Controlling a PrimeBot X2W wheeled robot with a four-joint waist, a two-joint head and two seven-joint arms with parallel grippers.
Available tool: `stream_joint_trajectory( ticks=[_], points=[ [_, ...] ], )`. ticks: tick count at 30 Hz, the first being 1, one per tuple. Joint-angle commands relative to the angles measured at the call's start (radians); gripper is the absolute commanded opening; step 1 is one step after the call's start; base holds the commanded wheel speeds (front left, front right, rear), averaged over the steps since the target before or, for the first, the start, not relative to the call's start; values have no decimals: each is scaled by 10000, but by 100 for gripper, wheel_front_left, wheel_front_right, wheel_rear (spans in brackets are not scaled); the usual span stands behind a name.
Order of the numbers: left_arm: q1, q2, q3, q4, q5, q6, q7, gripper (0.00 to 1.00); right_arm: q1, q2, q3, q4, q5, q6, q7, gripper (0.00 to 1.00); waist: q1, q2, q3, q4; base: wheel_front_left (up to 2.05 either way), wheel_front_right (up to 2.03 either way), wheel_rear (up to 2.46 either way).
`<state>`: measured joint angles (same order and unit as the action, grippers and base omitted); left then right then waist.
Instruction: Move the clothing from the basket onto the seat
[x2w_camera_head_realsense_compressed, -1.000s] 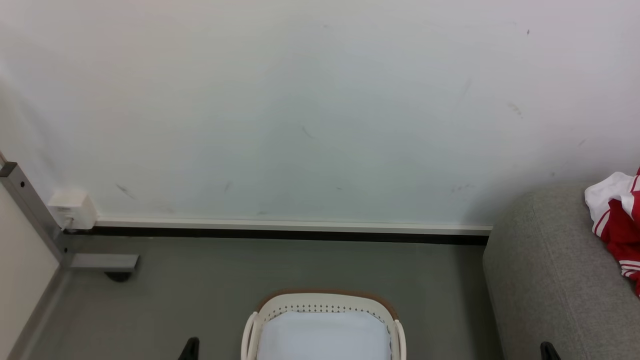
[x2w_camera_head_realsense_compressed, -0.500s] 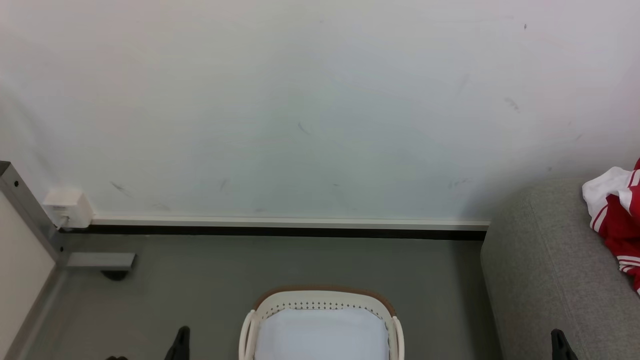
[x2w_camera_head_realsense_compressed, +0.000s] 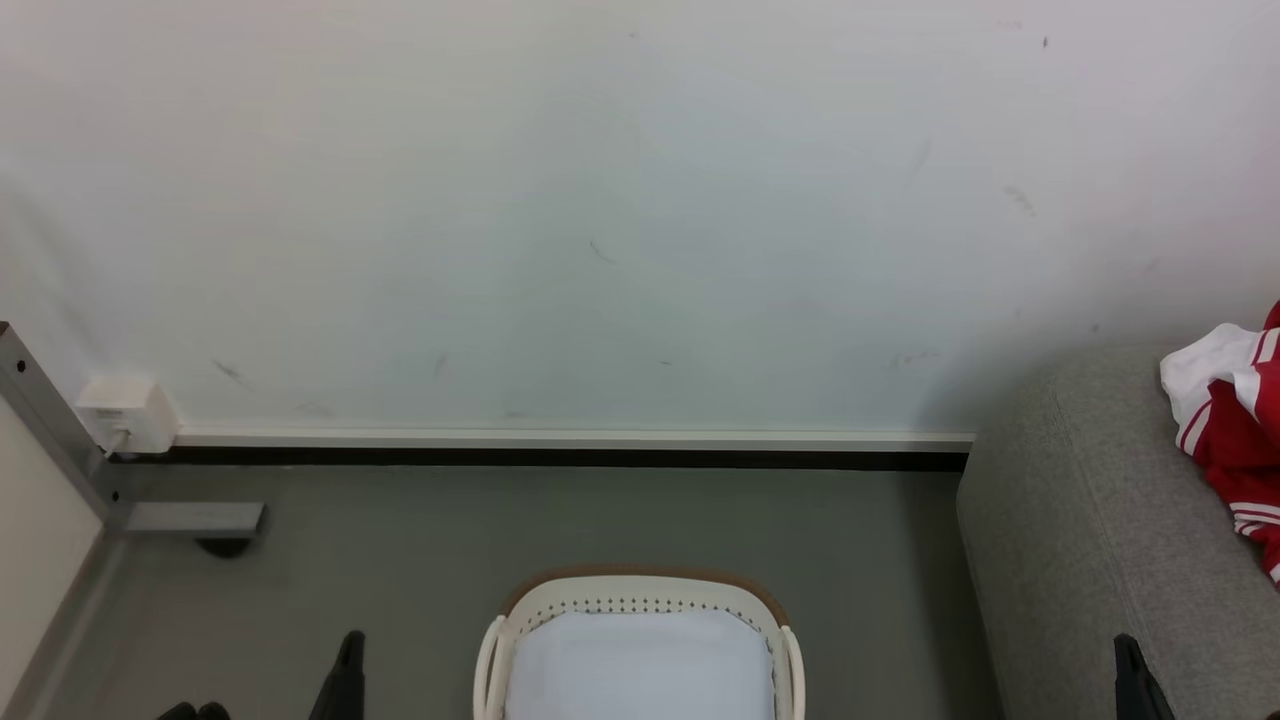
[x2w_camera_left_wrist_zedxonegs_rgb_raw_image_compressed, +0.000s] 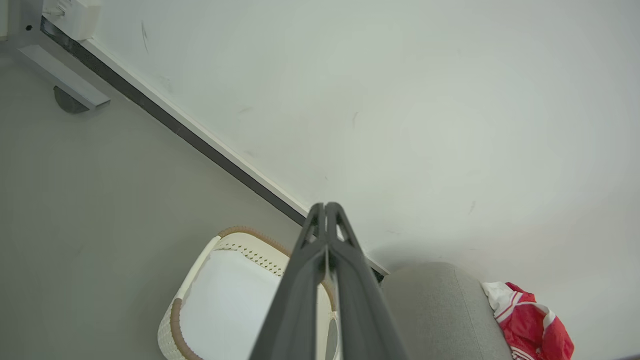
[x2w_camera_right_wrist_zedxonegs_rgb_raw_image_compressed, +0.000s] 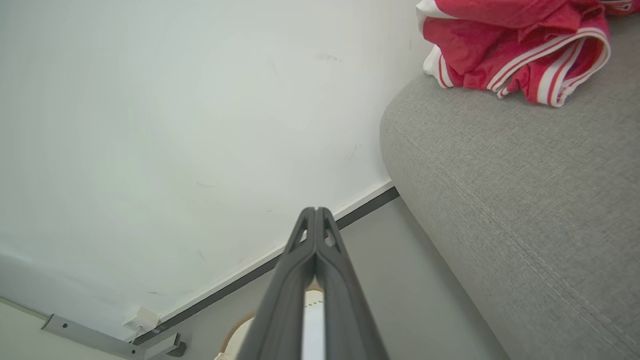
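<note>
The red clothes (x2w_camera_head_realsense_compressed: 1235, 425) lie on the grey sofa (x2w_camera_head_realsense_compressed: 1080, 560). The basket (x2w_camera_head_realsense_compressed: 640, 592) on the floor looks empty where it shows. The left gripper (x2w_camera_left_wrist_zedxonegs_rgb_raw_image_compressed: 326, 207) and right gripper (x2w_camera_right_wrist_zedxonegs_rgb_raw_image_compressed: 316, 211) are closed and hold nothing. The job looks done.

The left tool (x2w_camera_head_realsense_compressed: 350, 650) and right tool (x2w_camera_head_realsense_compressed: 1125, 655) have risen further into the head view and spread apart, while the camera dipped slightly.

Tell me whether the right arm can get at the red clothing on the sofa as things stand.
Probably yes. The right gripper is shut and empty beside the sofa, and nothing stands between it and the clothing lying on top. It must open first.
</note>
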<state>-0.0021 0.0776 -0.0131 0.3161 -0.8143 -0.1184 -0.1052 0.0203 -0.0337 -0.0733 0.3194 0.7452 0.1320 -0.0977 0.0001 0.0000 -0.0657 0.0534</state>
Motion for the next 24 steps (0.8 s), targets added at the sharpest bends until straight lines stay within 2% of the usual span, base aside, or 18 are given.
stream_joint_trajectory(
  ticks=[1, 24],
  points=[
    [-284, 9, 87, -162, -396, -45, 105, 0, -305, -113, -57, -189, 403, -7, 77, 0, -1, 0, 13, -10, 0, 0, 0],
    [-571, -84, 499, -354, -2915, -73, 804, 0, -666, -148, -180, -382, 3152, -12, 764, 0, -1, 0, 184, -143, 0, 0, 0]
  ],
)
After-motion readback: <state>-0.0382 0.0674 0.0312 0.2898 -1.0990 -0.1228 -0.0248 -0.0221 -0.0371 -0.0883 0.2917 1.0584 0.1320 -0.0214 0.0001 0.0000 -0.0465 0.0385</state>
